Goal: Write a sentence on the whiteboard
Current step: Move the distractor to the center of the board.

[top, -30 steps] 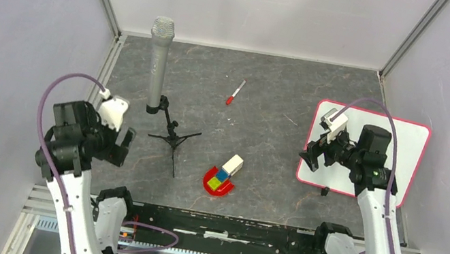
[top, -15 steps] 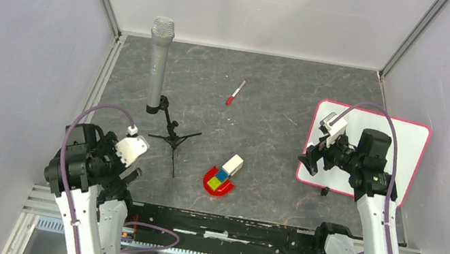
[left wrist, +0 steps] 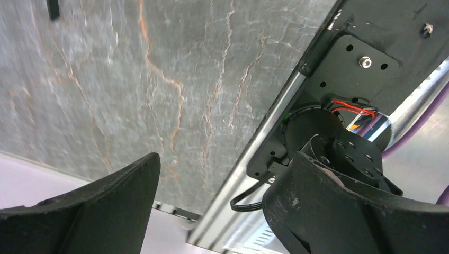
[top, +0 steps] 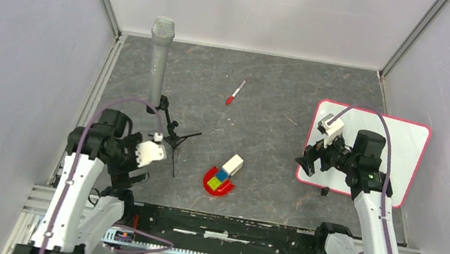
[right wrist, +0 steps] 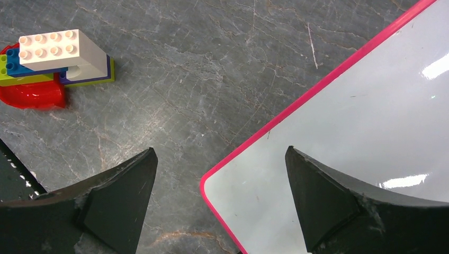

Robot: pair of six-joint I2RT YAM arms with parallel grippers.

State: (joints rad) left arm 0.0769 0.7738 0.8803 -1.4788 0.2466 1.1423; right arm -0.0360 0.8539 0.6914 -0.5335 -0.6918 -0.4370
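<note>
Success, I judge, depends on reaching first for the slim white red-capped marker pen (top: 235,92), lying well apart from the glossy white pink-bordered whiteboard (right wrist: 370,106) at the grey marbled table's (top: 261,140) right, whose corner sits beneath the right gripper (right wrist: 219,159), wide and empty like the left gripper (left wrist: 225,159).

- The whiteboard (top: 405,150) lies flat near the table's (top: 286,75) right edge.
- The right arm's fingers (top: 306,161) hang over its left, pink-bordered edge.
- A red-capped marker (top: 235,92), a microphone (top: 159,61) on a tripod (top: 173,139) and stacked toy bricks (top: 222,176) sit well apart.
</note>
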